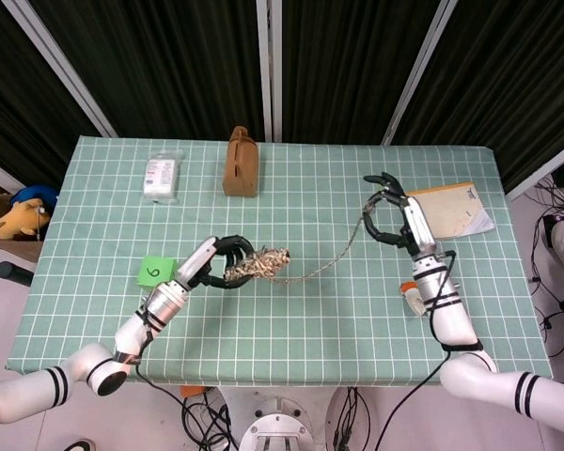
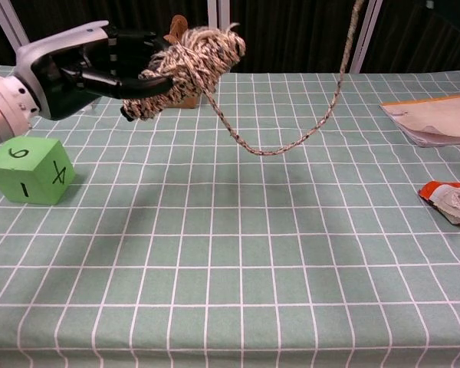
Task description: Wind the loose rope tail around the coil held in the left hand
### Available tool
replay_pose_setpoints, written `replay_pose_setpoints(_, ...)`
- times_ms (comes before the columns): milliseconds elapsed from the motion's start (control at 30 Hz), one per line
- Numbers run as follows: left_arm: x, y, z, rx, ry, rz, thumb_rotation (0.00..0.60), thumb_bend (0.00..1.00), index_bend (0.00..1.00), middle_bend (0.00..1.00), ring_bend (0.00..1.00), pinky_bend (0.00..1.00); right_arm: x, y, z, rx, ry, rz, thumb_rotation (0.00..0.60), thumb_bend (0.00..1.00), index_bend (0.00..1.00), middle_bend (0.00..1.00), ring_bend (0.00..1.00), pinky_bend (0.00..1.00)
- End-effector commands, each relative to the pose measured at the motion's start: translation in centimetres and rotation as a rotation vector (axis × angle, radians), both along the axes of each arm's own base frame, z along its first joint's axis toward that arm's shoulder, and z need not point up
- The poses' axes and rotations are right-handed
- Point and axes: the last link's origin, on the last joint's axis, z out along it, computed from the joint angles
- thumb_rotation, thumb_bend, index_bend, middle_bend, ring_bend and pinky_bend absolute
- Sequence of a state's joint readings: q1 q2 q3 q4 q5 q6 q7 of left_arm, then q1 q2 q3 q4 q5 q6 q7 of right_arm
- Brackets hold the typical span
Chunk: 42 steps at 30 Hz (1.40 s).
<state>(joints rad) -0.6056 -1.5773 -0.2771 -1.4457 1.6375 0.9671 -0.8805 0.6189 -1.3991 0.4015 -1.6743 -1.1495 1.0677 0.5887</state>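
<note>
One rope coil, one loose tail, one green cube, one brown bag, one booklet. Left hand grips the coil above the table's middle-left, palm sideways. Right hand is raised, fingers pinching the tail, which sags between both hands.

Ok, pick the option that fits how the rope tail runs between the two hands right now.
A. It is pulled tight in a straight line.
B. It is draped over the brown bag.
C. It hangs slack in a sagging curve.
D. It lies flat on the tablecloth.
C: the rope tail droops in a curve from the coil in the left hand up to the right hand, above the tablecloth.
</note>
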Motion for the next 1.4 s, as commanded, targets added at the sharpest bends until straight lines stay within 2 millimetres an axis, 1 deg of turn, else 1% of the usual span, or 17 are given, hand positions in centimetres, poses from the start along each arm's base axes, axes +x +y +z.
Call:
replay_pose_setpoints(33,1.7,-0.3,-2.1,0.073,0.094,-0.063,0.600,0.41,0.79,0.77,0.68,0.72,5.7,-1.1,-1.2,0.061,0.018,0.096,0.600,0.48,0.96,0.21,0.00,0.00)
replay_pose_setpoints(133,2.4,-0.3,-3.1,0.130,0.162,-0.082,0.600,0.41,0.79,0.78,0.69,0.72,8.6,-1.8,-1.8,0.096,0.050,0.137,0.600,0.48,0.96,0.21,0.00,0.00)
replay_pose_setpoints(233,2.9,0.3,-4.0,0.182,0.218,-0.063,0.600,0.41,0.79,0.78,0.69,0.72,11.2,-2.3,-2.1,0.113,0.091,0.174,0.600,0.48,0.96,0.21,0.00,0.00)
replay_pose_setpoints(333,3.4,0.9,-4.6,0.234,0.253,-0.029,0.600,0.41,0.79,0.78,0.69,0.72,13.3,-2.4,-2.6,0.122,0.134,0.203,0.600,0.47,0.96,0.20,0.00,0.00)
replay_pose_setpoints(567,4.2,2.2,-5.2,0.286,0.254,0.079,0.600,0.41,0.80,0.78,0.69,0.72,16.7,-1.8,-3.9,0.135,0.182,0.266,0.600,0.48,0.96,0.20,0.00,0.00)
replay_pose_setpoints(767,4.6,3.0,-5.7,0.311,0.239,0.164,0.600,0.41,0.80,0.79,0.69,0.72,18.5,-0.9,-4.7,0.156,0.186,0.311,0.600,0.48,0.96,0.20,0.00,0.00)
replay_pose_setpoints(933,4.1,3.9,-5.6,0.317,0.199,0.270,0.600,0.41,0.80,0.79,0.69,0.72,18.7,0.1,-4.8,0.172,0.162,0.327,0.600,0.48,0.97,0.20,0.00,0.00)
replay_pose_setpoints(1100,2.7,5.5,-5.0,0.306,0.154,0.408,0.600,0.41,0.80,0.79,0.69,0.72,17.7,1.5,-3.5,0.180,0.103,0.331,0.600,0.48,0.97,0.20,0.00,0.00)
replay_pose_setpoints(1233,1.6,6.7,-4.4,0.309,0.126,0.497,0.600,0.41,0.80,0.79,0.69,0.72,15.8,3.0,-2.4,0.191,0.068,0.325,0.600,0.48,0.98,0.20,0.00,0.00)
replay_pose_setpoints(1400,0.6,8.0,-2.9,0.324,0.074,0.602,0.600,0.41,0.80,0.79,0.69,0.73,12.2,5.3,-1.3,0.220,0.032,0.291,0.600,0.48,0.98,0.20,0.00,0.00)
